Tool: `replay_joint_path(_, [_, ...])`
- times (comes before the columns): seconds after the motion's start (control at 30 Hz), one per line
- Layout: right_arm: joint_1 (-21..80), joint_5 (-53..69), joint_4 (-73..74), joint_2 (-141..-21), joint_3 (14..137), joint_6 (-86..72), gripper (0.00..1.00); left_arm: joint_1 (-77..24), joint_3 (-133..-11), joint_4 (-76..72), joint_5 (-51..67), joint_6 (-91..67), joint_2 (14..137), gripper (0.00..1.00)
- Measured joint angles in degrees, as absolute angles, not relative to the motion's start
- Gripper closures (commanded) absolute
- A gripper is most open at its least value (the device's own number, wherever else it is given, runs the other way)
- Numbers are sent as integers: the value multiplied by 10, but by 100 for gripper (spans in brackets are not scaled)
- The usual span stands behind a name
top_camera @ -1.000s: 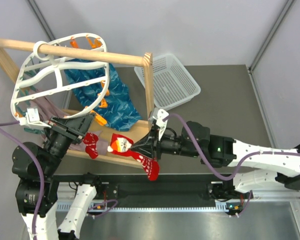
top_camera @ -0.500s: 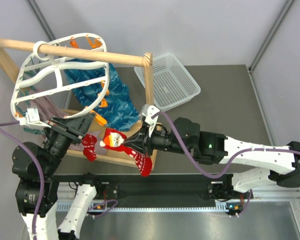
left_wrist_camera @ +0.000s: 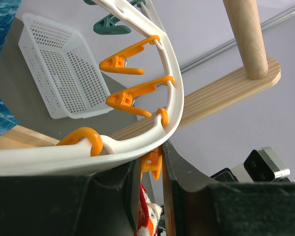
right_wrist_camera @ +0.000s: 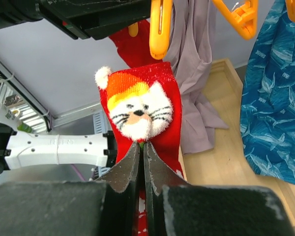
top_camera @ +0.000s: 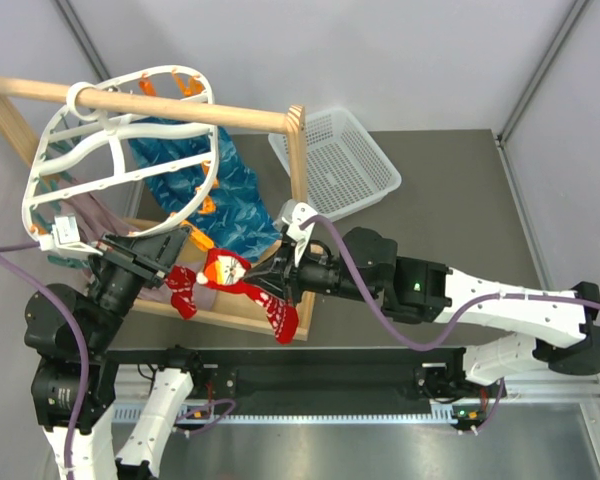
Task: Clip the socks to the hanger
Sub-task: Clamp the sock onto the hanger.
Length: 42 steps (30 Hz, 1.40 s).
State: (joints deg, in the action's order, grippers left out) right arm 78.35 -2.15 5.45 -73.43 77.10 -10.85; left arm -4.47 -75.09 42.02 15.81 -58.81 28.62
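The white oval hanger hangs by its hook on the wooden rail; its rim carries orange clips. My left gripper is shut on one orange clip at the hanger's lower rim, squeezing it between the jaws. A red sock hangs just below that gripper. My right gripper is shut on a second red sock with a cat face, holding its cuff up just under the orange clip. The sock's foot dangles below.
A teal-blue cloth and a mauve-grey cloth hang from the hanger. The wooden stand's post and base board lie close to both grippers. A white mesh basket sits behind the post.
My right arm has moved left with the cat-face sock, bringing its cuff up close to the left gripper and its clip. The left arm and hanger have not moved.
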Motion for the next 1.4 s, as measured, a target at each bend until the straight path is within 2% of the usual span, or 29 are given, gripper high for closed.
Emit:
replay_joint_path(1.27, [751, 29, 42, -793, 830, -106, 100, -45, -746, 420, 158, -588, 281, 100])
replay_joint_path(1.37, [751, 29, 41, -793, 830, -106, 100, -45, -746, 420, 158, -588, 280, 88])
replay_joint_path(1.4, [751, 29, 41, -793, 830, -106, 100, -45, -746, 420, 158, -588, 279, 81])
